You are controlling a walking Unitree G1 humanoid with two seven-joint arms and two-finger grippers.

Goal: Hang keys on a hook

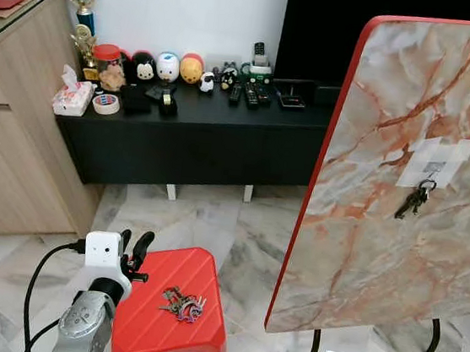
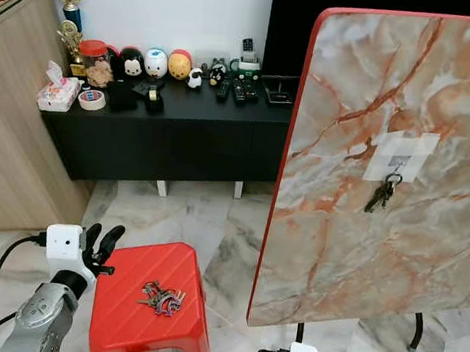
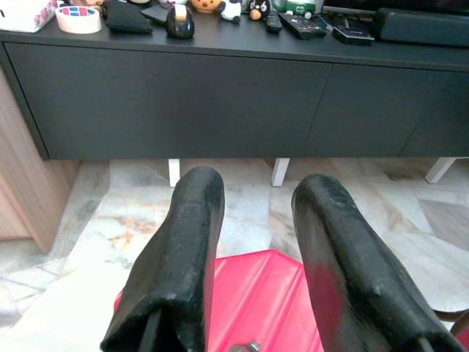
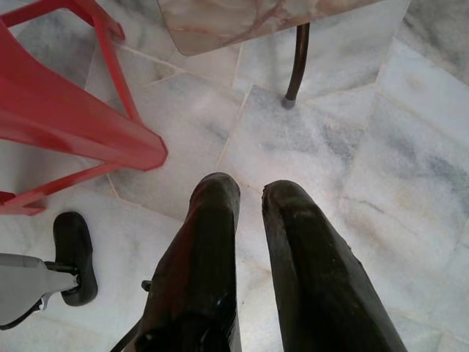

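Observation:
A bunch of keys with coloured rings lies on top of a red plastic stool. My left gripper stands just left of the stool's back corner, fingers pointing up and open, with nothing between them; in the left wrist view the gripper hovers over the stool's edge. An upright marble-patterned board with a red rim stands to the right. On it a white patch carries a hook, and a second, dark set of keys hangs there. My right gripper hangs low over the floor, shut and empty.
A black low cabinet at the back holds toys, remotes, tape and a tissue box. A wooden cupboard stands at the left. The board's dark stand legs rest on the marble floor to the right of the stool.

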